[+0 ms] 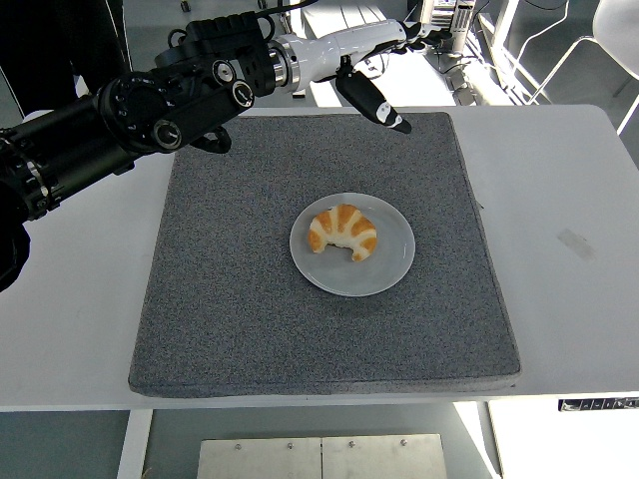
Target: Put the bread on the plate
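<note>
Mat (250,319): lies on the table (569,299); table bare to its left and right
Plate (389,269): on the mat, right of its middle
Bread (342,232): on the plate, toward its left side
Left hand (371,62): above the mat's far edge, behind the plate, well apart from the bread

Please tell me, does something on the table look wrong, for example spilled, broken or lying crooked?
Nothing stands out. The croissant lies whole on the white plate, inside its rim, and the plate sits flat on the grey mat. No crumbs or spills show. The left hand is raised above the mat's far edge, open and holding nothing.
</note>
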Motion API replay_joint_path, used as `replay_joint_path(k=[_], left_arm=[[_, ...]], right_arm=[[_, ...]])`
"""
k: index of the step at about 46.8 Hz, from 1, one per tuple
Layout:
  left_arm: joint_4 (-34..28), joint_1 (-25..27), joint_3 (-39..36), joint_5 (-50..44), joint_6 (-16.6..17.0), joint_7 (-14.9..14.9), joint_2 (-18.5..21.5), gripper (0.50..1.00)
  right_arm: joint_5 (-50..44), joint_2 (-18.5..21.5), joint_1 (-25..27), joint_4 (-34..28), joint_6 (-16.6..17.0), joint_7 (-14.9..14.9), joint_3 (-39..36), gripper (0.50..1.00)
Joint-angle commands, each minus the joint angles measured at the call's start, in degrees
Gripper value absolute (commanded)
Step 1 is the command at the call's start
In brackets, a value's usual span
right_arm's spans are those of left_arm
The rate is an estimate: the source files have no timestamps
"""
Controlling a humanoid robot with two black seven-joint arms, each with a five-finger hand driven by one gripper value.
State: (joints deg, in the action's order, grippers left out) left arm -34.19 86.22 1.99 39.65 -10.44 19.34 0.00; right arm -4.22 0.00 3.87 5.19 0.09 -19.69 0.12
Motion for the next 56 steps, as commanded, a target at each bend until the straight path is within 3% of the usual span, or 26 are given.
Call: replay_joint_path(k=[1,8,14,20,27,41,56], left_arm=[[0.1,-0.2,3.9,-0.7,0.9,-1.1,0.0,0.983],[0.1,-2.2,8.2,-9.8,1.7,-6.8,0.2,0.983],[0.5,-2.5,8.6,-23.8,1.9,-9.7,1.9,0.983],[3.6,-3.9,8.7,-38.4,1.5,-14.9,2.6,0.983],[8.5,-7.2,12.9,-47.2,1.2,-14.9,1.9,0.983],[8.9,-15.8,28.0,-48.1,1.3,-15.1,1.9,0.983],[10.8,-21.6,42.4,-48.3,1.6,-15.2,2.2,0.983]], right_arm=[[0.0,0.0,0.0,-0.1,0.0,0.0,-0.3,1.0],[0.0,0.0,-0.1,-0.2,-0.1,0.0,-0.5,1.0],[0.0,0.0,0.0,-0.2,-0.1,0.0,-0.6,1.0],[0.0,0.0,0.1,-0.3,-0.1,0.0,-0.6,1.0],[0.2,0.0,0.1,-0.4,-0.2,0.0,-0.7,1.0],[0.4,0.0,0.4,-0.4,-0.2,0.0,-0.6,1.0],[0.5,0.0,0.9,-0.5,-0.2,0.0,-0.6,1.0]])
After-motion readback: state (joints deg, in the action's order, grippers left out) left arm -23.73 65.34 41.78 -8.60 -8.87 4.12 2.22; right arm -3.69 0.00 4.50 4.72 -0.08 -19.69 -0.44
